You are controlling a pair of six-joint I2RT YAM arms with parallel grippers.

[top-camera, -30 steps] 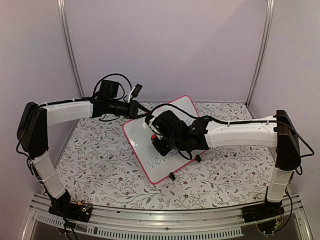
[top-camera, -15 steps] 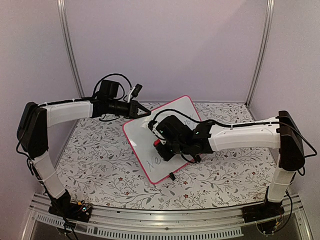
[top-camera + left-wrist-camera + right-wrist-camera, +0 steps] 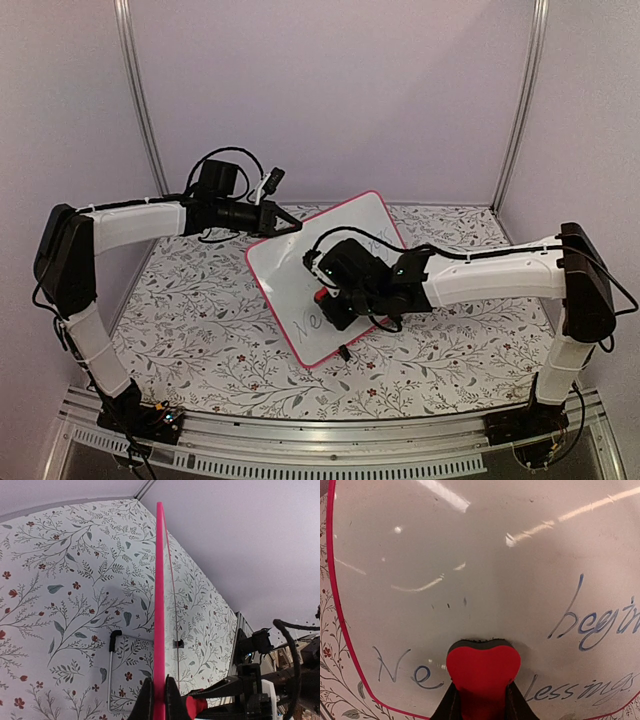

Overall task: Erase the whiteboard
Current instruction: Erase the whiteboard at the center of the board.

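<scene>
So the whiteboard sits mid-table, turned on a diagonal, with its pink rim pinched at the far-left edge by the left gripper, fingers pressed together on it. That arm looks like it's just bracing the board.

The right gripper is right on top of the board, clamped around a red eraser that's down on the surface. The top half is clean. The writing left runs along the near edge, and the eraser sits in the middle of that line: a short "Ne" just to one side, with the bigger chunk, "lessings" and a word above it, on the other. My guess is the next swipe goes back up the board, away from the near edge.
</scene>
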